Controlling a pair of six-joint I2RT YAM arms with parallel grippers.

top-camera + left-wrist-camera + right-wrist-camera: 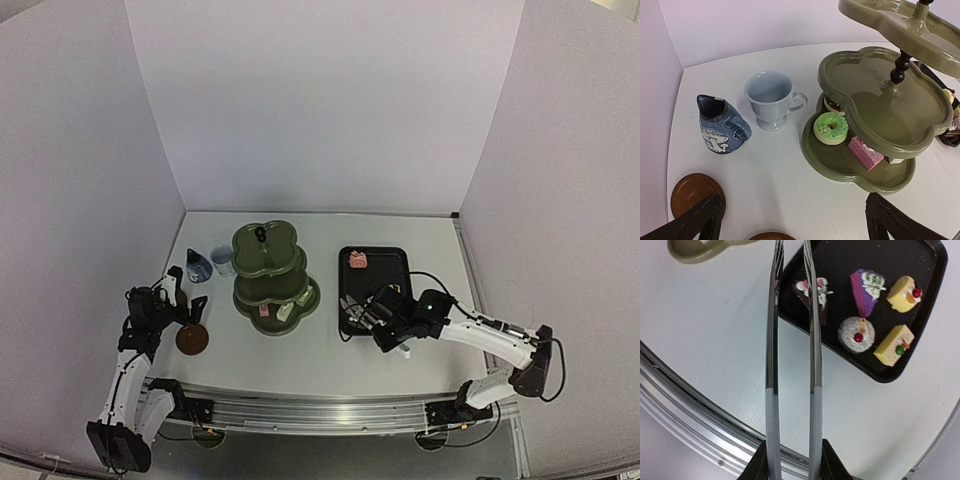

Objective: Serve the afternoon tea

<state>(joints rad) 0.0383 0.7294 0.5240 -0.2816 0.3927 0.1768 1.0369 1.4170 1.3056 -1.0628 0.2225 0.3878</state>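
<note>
The counter (300,350) is white. The 3-tier green stand (270,275) sits left of its middle. The stand's lowest tier holds a green doughnut (831,127) and a pink slab (866,152), with another pastry mostly hidden behind them.

The black tray (385,270) lies just right of the stand. At the tray's end nearer the counter's near edge lie 5 pastries: a dark slice with cream (815,292), a purple wedge (867,287), a yellow cube (905,292), a white round (856,335) and a yellow bar (895,345).

The right gripper (372,318) is clamped on the handle of the metal tongs (771,340). The tong arms are narrowly apart over the dark slice; contact cannot be told.

The left gripper (790,225) hangs near the left edge, jaws wide apart.

The cup (771,99) and blue jug (720,125) stand near each other between the stand and the left edge, with the jug closer to that edge. 2 brown coasters (692,192) lie under the left gripper.
</note>
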